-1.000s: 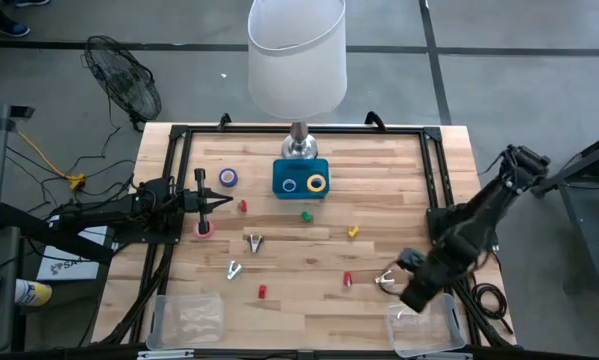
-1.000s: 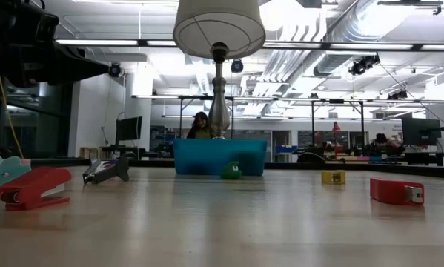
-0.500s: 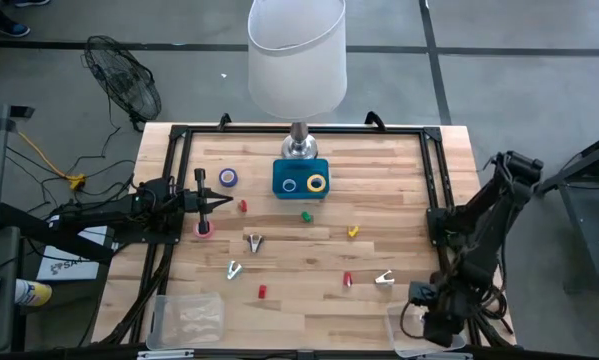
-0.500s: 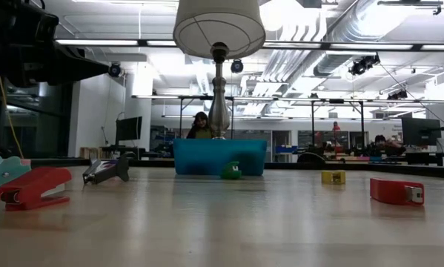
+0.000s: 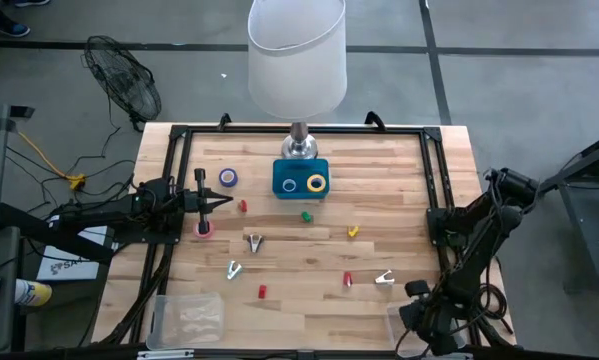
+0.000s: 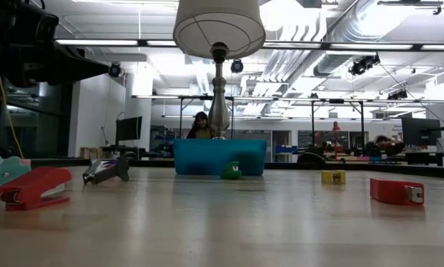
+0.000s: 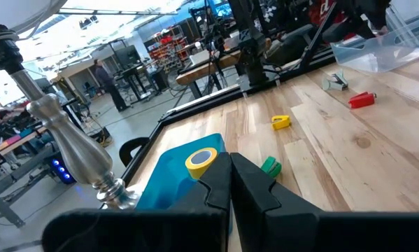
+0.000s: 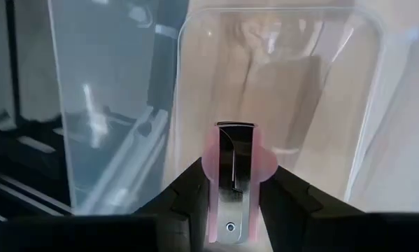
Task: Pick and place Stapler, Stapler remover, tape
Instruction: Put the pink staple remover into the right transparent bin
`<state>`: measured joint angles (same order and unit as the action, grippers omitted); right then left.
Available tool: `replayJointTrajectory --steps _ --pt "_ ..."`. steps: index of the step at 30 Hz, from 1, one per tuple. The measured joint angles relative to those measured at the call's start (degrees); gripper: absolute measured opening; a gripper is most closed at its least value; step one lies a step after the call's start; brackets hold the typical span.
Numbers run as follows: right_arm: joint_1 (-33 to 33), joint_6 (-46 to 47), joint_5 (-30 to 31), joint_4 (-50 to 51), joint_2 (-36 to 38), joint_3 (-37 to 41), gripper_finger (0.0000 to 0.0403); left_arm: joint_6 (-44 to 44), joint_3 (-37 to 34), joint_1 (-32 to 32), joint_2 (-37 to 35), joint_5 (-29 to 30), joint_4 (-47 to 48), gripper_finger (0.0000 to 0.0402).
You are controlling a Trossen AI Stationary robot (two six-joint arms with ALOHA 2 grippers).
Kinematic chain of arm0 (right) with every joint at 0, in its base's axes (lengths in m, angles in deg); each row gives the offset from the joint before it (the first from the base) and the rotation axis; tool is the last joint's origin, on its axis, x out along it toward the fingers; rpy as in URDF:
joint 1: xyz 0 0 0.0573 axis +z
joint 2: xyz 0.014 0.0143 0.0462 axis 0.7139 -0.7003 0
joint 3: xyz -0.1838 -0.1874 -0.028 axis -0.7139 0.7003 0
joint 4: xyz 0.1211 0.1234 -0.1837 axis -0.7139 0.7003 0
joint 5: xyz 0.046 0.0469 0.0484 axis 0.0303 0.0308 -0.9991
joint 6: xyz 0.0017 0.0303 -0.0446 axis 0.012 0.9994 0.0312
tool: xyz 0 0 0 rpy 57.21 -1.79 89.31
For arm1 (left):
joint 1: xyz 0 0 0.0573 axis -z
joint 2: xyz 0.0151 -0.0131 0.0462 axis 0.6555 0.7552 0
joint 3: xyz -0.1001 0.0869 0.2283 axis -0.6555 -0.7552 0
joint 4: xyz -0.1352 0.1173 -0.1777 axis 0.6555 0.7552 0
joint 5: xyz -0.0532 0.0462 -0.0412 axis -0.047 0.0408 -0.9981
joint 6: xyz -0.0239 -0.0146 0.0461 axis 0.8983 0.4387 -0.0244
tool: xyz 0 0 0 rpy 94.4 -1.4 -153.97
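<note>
My right gripper point(image 5: 425, 318) hangs over the clear plastic tray point(image 5: 396, 324) at the table's near right corner, shut on a pink stapler remover point(image 8: 235, 150) with a metal strip down its middle. The tray's inside point(image 8: 293, 91) lies right under it. My left gripper point(image 5: 215, 203) waits shut at the table's left, touching nothing. A purple tape roll point(image 5: 228, 177) and a pink one point(image 5: 205, 228) lie on the wood near it. Two more rolls sit in the blue tray point(image 5: 301, 180). Small staplers point(image 6: 32, 187) point(image 6: 396, 191) and other removers point(image 5: 384, 279) point(image 5: 254, 241) lie loose. My right gripper pinches the pink stapler remover between its two fingers, one on each pink side point(image 8: 209, 168). The fingers slant steeply down from above. The remover is seen edge-on, lifted clear above the clear tray's floor.
A lamp point(image 5: 297, 60) stands at the far middle behind the blue tray. A second clear tray point(image 5: 189, 318) sits at the near left corner. Small green point(image 5: 306, 215), yellow point(image 5: 353, 231) and red point(image 5: 262, 292) pieces are scattered over the middle of the table.
My right gripper has swung toward the table's near right corner and sunk over the clear tray, its wrist rolling as it went. It has carried the pink stapler remover along.
</note>
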<state>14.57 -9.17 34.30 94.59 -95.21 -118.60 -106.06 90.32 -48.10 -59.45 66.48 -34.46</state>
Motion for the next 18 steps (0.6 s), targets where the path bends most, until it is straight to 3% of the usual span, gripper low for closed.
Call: replayJointTrajectory --steps 5,18 --pt "-0.03 -5.89 2.63 1.18 -0.56 0.00 0.0118 0.00 -0.01 0.00 -0.02 0.00 0.00 0.0001" --pt "-0.15 -8.84 8.04 3.70 -0.56 0.00 0.0192 0.00 0.00 0.00 -0.02 0.00 0.00 0.0001"
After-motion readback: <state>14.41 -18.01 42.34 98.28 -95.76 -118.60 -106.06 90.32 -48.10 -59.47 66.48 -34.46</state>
